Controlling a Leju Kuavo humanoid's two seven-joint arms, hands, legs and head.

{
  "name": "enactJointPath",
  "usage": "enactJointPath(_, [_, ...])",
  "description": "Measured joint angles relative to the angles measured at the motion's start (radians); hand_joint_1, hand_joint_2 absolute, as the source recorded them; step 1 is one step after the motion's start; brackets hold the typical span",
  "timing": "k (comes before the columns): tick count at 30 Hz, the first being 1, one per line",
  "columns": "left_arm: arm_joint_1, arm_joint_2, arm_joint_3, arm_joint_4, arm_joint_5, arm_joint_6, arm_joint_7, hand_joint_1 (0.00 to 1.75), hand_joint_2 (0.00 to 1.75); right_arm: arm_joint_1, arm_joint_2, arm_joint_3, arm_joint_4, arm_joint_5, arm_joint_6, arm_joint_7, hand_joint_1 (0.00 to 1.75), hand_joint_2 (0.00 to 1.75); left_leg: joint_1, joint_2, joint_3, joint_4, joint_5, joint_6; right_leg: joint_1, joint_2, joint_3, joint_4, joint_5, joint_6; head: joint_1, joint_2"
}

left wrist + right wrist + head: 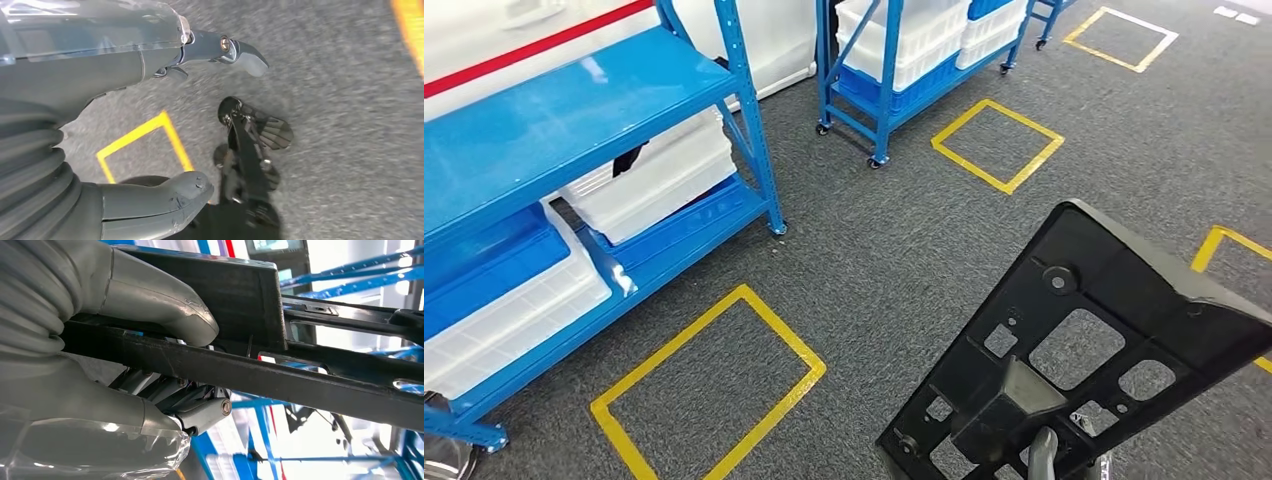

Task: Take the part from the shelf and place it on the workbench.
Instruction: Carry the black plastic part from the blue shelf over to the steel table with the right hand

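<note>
1. Looking down in the head view, the black part (1084,370) was off the blue shelf (574,120), carried low at right over grey carpet (904,250) with a yellow floor square (709,390); no workbench seen, so placing was left.
2. Left wrist view: left hand (150,120) held nothing, thumb and fingers apart, above the floor.
3. Right wrist view: right hand (125,360) gripped the part (260,365), thumb (165,305) pressed on its frame.
</note>
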Motion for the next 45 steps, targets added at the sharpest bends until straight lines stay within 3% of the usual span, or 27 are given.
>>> enactJointPath(2, [-0.003,-0.004,0.001,0.0,0.015,0.018,-0.018,0.0,1.75,-0.004,0.004,-0.002,0.0,-0.001,0.005,0.0,1.75,1.75,0.001,-0.035,0.014,-0.042,0.002,0.006,-0.001,0.025,-0.015,0.01,0.002,0.012,-0.001,0.0])
enactJointPath(4, [-0.008,-0.009,0.002,0.0,0.026,0.036,-0.033,0.0,1.75,-0.004,0.007,-0.005,0.0,-0.001,0.008,0.0,1.75,1.75,-0.001,-0.013,0.015,-0.047,0.007,0.018,-0.005,0.043,-0.025,0.012,0.007,0.026,-0.002,0.0])
enactJointPath(6, [-0.012,-0.013,0.002,0.0,0.031,0.046,-0.04,0.0,1.75,-0.004,0.01,-0.011,0.0,-0.002,0.013,0.0,1.75,1.75,0.0,0.016,0.018,-0.057,0.014,0.032,-0.004,-0.001,-0.043,0.04,-0.01,0.035,0.003,0.0])
enactJointPath(8, [-0.011,-0.014,0.002,0.0,0.03,0.052,-0.043,0.0,1.75,-0.008,0.011,-0.016,0.0,-0.004,0.019,0.0,1.75,1.75,-0.002,0.048,0.019,-0.062,0.016,0.04,-0.003,-0.067,-0.093,0.14,-0.067,0.042,0.009,0.0])
enactJointPath(10, [-0.009,-0.014,0.002,0.0,0.027,0.058,-0.043,0.0,1.75,-0.01,0.012,-0.02,0.001,-0.005,0.021,0.001,1.75,1.75,-0.006,0.084,0.017,-0.061,0.015,0.042,-0.007,-0.088,-0.15,0.254,-0.113,0.047,0.01,0.0])
enactJointPath(11, [-0.009,-0.014,0.002,0.0,0.026,0.06,-0.043,0.0,1.75,-0.01,0.013,-0.022,0.003,-0.006,0.021,0.002,1.75,1.75,-0.007,0.1,0.017,-0.061,0.014,0.042,-0.009,-0.092,-0.159,0.274,-0.112,0.049,0.01,0.0])
enactJointPath(12, [-0.01,-0.014,0.002,0.0,0.024,0.061,-0.043,0.0,1.75,-0.01,0.013,-0.023,0.004,-0.006,0.021,0.004,1.75,1.75,-0.007,0.115,0.019,-0.061,0.012,0.041,-0.01,-0.096,-0.148,0.256,-0.093,0.049,0.01,0.0])
enactJointPath(13, [-0.011,-0.014,0.002,0.0,0.022,0.061,-0.042,0.0,1.75,-0.01,0.013,-0.025,0.006,-0.006,0.021,0.005,1.75,1.75,-0.007,0.129,0.021,-0.061,0.01,0.039,-0.01,-0.105,-0.117,0.202,-0.062,0.048,0.01,0.0])
enactJointPath(15, [-0.014,-0.014,0.001,0.0,0.02,0.064,-0.039,0.0,1.75,-0.011,0.014,-0.025,0.007,-0.006,0.022,0.008,1.75,1.75,-0.009,0.151,0.027,-0.061,0.005,0.032,-0.004,-0.147,-0.042,0.068,-0.017,0.039,0.01,0.0])
enactJointPath(17, [-0.015,-0.015,0.0,0.0,0.018,0.067,-0.03,0.0,1.75,-0.014,0.016,-0.027,0.008,-0.006,0.023,0.01,1.75,1.75,-0.012,0.169,0.033,-0.062,0.0,0.022,0.007,-0.17,-0.01,0.005,-0.009,0.028,0.009,0.0])
enactJointPath(19, [-0.018,-0.015,-0.002,0.0,0.013,0.067,-0.017,0.0,1.75,-0.014,0.018,-0.029,0.009,-0.004,0.027,0.011,1.75,1.75,-0.013,0.185,0.039,-0.068,-0.003,0.012,0.009,-0.148,-0.01,0.0,-0.007,0.017,0.009,0.0])
enactJointPath(20, [-0.02,-0.015,-0.004,0.0,0.01,0.066,-0.011,0.0,1.75,-0.014,0.019,-0.03,0.01,-0.003,0.029,0.011,1.75,1.75,-0.011,0.177,0.042,-0.065,-0.008,0.007,0.007,-0.138,-0.008,-0.006,-0.003,0.011,0.008,0.0])
enactJointPath(22, [-0.02,-0.015,-0.008,0.0,0.005,0.064,-0.003,0.0,1.75,-0.018,0.021,-0.031,0.011,-0.001,0.031,0.01,1.75,1.75,-0.008,0.126,0.022,-0.007,-0.049,-0.001,0.001,-0.117,-0.003,-0.018,0.004,-0.003,0.004,0.0])
enactJointPath(24, [-0.016,-0.015,-0.009,0.0,0.003,0.063,-0.001,0.0,1.75,-0.023,0.024,-0.031,0.014,0.0,0.032,0.011,1.75,1.75,-0.007,0.078,-0.035,0.124,-0.115,-0.004,0.002,-0.094,-0.002,-0.02,0.006,-0.01,0.0,0.0])
enactJointPath(26, [-0.011,-0.015,-0.009,0.0,0.002,0.062,0.001,0.0,1.75,-0.024,0.026,-0.031,0.018,0.001,0.032,0.011,1.75,1.75,-0.007,0.069,-0.086,0.219,-0.139,-0.005,0.004,-0.066,-0.001,-0.018,0.005,-0.011,-0.001,0.0])
enactJointPath(27, [-0.01,-0.015,-0.009,0.0,0.003,0.062,0.001,0.0,1.75,-0.024,0.026,-0.031,0.019,0.001,0.032,0.011,1.75,1.75,-0.007,0.068,-0.089,0.216,-0.12,-0.004,0.005,-0.05,0.0,-0.016,0.005,-0.011,-0.001,0.0])
enactJointPath(28, [-0.009,-0.015,-0.009,0.0,0.003,0.062,0.001,0.0,1.75,-0.024,0.026,-0.031,0.02,0.001,0.032,0.011,1.75,1.75,-0.006,0.062,-0.075,0.172,-0.083,-0.002,0.004,-0.033,0.001,-0.013,0.004,-0.011,-0.001,0.0])
enactJointPath(30, [-0.008,-0.013,-0.01,0.0,0.003,0.061,0.001,0.0,1.75,-0.025,0.026,-0.031,0.022,0.001,0.032,0.011,1.75,1.75,-0.004,0.015,-0.025,0.038,-0.009,0.003,0.004,-0.004,-0.002,-0.002,-0.001,-0.006,-0.001,0.0])
enactJointPath(31, [-0.008,-0.012,-0.01,0.0,0.003,0.061,0.001,0.0,1.75,-0.026,0.026,-0.031,0.023,0.001,0.032,0.011,1.75,1.75,-0.003,-0.012,-0.008,-0.011,0.009,0.006,0.003,0.01,-0.008,0.004,-0.002,-0.001,-0.001,0.0])
enactJointPath(33, [-0.009,-0.011,-0.011,0.0,0.003,0.06,0.002,0.0,1.75,-0.027,0.027,-0.031,0.024,0.001,0.032,0.011,1.75,1.75,-0.005,-0.037,0.002,-0.043,0.009,0.014,0.0,0.036,-0.02,0.009,-0.001,0.012,-0.002,0.0])
enactJointPath(35, [-0.01,-0.012,-0.014,0.0,0.003,0.06,0.003,0.0,1.75,-0.025,0.028,-0.031,0.024,0.001,0.032,0.011,1.75,1.75,-0.005,-0.01,0.008,-0.054,0.014,0.028,-0.003,0.048,-0.026,0.008,0.003,0.025,-0.003,0.0])
enactJointPath(37, [-0.01,-0.013,-0.018,0.0,0.003,0.06,0.003,0.0,1.75,-0.025,0.028,-0.032,0.025,0.001,0.032,0.011,1.75,1.75,-0.002,0.021,0.015,-0.068,0.022,0.041,0.0,-0.007,-0.048,0.05,-0.024,0.033,0.003,0.0])
enactJointPath(39, [-0.008,-0.012,-0.019,0.0,0.003,0.061,0.003,0.0,1.75,-0.028,0.028,-0.032,0.025,0.001,0.032,0.011,1.75,1.75,-0.006,0.054,0.018,-0.073,0.023,0.047,-0.001,-0.075,-0.106,0.164,-0.085,0.041,0.009,0.0])
enactJointPath(41, [-0.006,-0.011,-0.019,0.0,0.002,0.062,0.004,0.0,1.75,-0.029,0.028,-0.032,0.026,0.001,0.032,0.011,1.75,1.75,-0.01,0.087,0.019,-0.073,0.019,0.048,-0.008,-0.091,-0.16,0.265,-0.118,0.047,0.01,0.0])
enactJointPath(42, [-0.006,-0.011,-0.02,0.0,-0.001,0.065,0.004,0.0,1.75,-0.028,0.028,-0.032,0.027,0.002,0.032,0.012,1.75,1.75,-0.011,0.103,0.021,-0.073,0.017,0.047,-0.01,-0.095,-0.163,0.269,-0.108,0.049,0.01,0.0])
enactJointPath(43, [-0.007,-0.011,-0.022,-0.001,-0.007,0.07,0.004,0.0,1.75,-0.028,0.028,-0.032,0.027,0.003,0.032,0.014,1.75,1.75,-0.011,0.117,0.024,-0.072,0.014,0.046,-0.011,-0.1,-0.145,0.235,-0.081,0.05,0.01,0.0])
enactJointPath(45, [-0.008,-0.011,-0.031,-0.001,-0.033,0.085,0.004,0.0,1.75,-0.03,0.028,-0.032,0.028,0.006,0.033,0.021,1.75,1.75,-0.012,0.141,0.034,-0.073,0.006,0.04,-0.006,-0.138,-0.068,0.097,-0.019,0.044,0.01,0.0])
